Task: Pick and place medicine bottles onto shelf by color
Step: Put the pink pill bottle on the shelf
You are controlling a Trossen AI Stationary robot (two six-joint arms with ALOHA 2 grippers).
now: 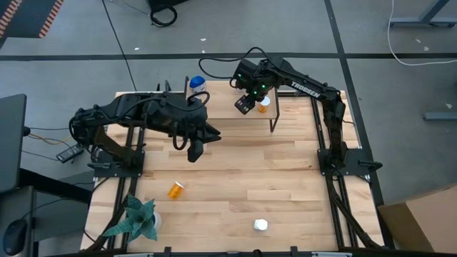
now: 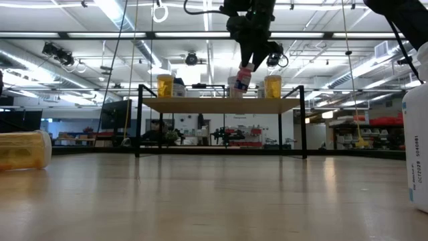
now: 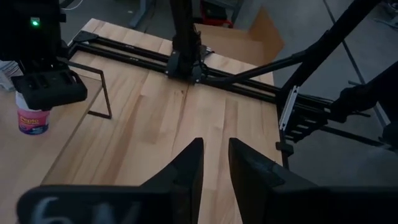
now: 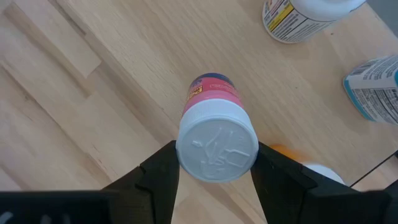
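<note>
My right gripper hangs over the shelf at the table's far side, shut on a pink-bodied, white-capped medicine bottle. On the shelf board stand a yellow bottle, an orange one and a blue-lidded one. An orange bottle lies on its side on the table's near left. A white bottle stands near the front edge. My left gripper hovers over the table's middle. Its fingers stand a narrow gap apart with nothing between them. My right gripper pinches the bottle's white cap between its two fingers, one on each side of the cap. The fingers come steeply from above. The bottle hangs below them, tilted, with its pink body clear of the shelf board.
A green plant stands at the table's near left corner. In the right wrist view a white bottle with a yellow label and a blue-labelled one stand close to the held bottle. Bare tabletop lies between shelf and front edge.
</note>
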